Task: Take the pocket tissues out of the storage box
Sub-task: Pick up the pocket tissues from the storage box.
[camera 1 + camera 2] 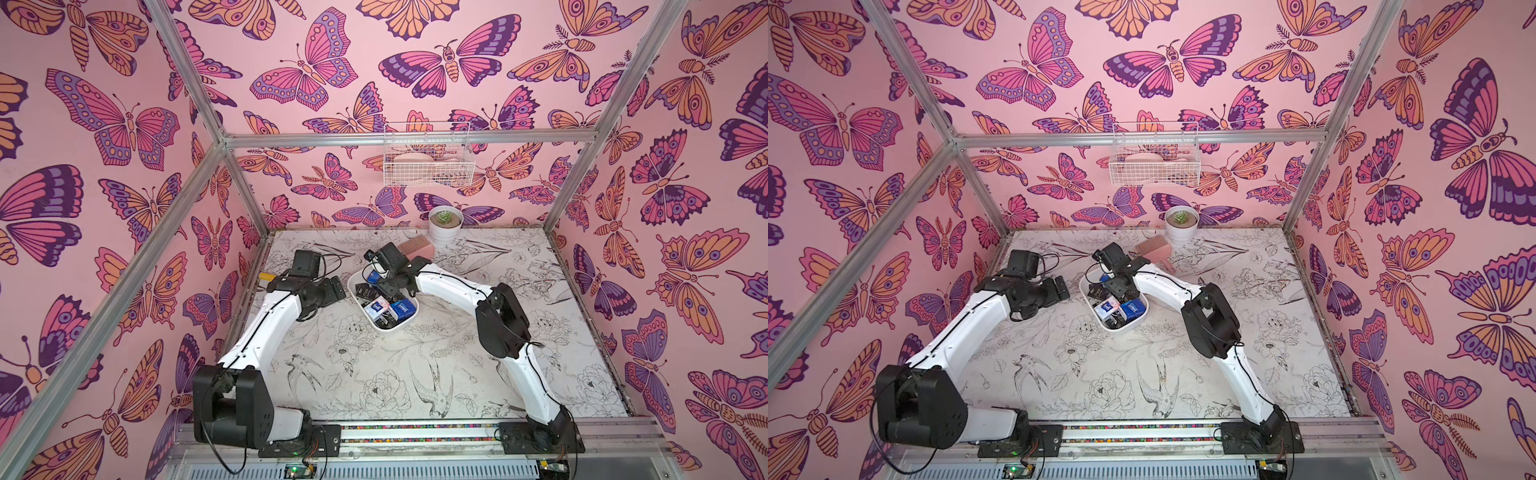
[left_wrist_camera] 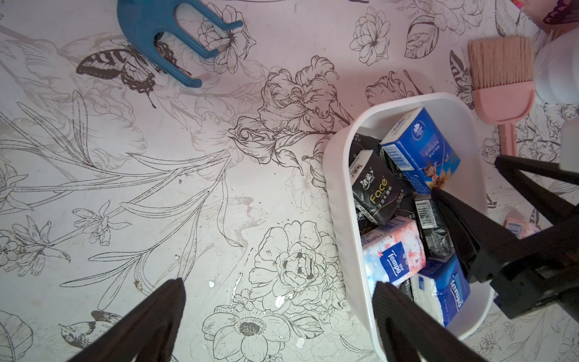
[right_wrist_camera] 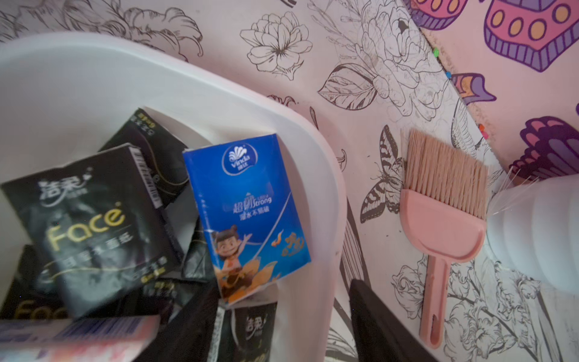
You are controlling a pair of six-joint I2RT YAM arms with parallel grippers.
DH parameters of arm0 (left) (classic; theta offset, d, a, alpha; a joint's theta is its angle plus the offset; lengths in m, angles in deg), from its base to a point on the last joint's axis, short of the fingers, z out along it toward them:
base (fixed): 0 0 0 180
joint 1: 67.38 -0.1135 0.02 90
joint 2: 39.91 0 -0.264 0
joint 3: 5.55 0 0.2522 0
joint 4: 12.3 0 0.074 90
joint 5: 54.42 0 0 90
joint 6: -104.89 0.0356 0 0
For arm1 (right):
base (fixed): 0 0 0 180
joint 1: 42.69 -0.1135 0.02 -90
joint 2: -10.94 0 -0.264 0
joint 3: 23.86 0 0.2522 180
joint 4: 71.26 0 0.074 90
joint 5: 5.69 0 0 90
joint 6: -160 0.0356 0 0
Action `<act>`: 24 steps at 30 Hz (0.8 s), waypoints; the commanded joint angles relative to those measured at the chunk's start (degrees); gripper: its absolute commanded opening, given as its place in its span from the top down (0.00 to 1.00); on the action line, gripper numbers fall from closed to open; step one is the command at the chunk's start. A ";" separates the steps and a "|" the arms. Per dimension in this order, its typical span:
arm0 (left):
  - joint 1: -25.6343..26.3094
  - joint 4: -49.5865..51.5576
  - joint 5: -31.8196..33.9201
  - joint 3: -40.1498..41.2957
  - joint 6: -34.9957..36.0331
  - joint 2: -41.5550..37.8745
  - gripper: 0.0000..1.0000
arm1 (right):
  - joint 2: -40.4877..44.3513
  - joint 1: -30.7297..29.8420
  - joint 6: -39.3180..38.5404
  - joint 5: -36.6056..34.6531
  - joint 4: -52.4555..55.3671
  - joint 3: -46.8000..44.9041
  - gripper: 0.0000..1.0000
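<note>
Right fingers (image 3: 282,313) spread astride storage box (image 3: 313,163) rim, left fingers (image 2: 279,313) wide, pink brush (image 3: 445,213) beside box

The right gripper (image 1: 1115,286) reaches down over the storage box's rim, with a finger to either side. The left gripper (image 1: 1061,286) hangs just beside the box's rim.

My two arms, the left arm (image 1: 266,328) and the right arm (image 1: 453,286), wear smooth white shells between chunky black joints. Thin black cables run along each shell. Small dark screws dot the white covers. My black bases (image 1: 540,440) sit bolted to a silver rail at the bottom of the frame. My fingers (image 2: 404,316) are black and finely ribbed.
</note>
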 commanded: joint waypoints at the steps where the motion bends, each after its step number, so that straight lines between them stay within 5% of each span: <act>1: -0.79 1.81 -0.37 1.29 0.28 -0.95 0.00 | -1.63 -0.57 -2.90 -1.72 1.31 3.48 0.28; 24: -1.73 3.54 -0.37 0.16 1.06 -1.83 0.00 | -10.32 -1.11 -2.86 -0.26 5.17 12.09 0.25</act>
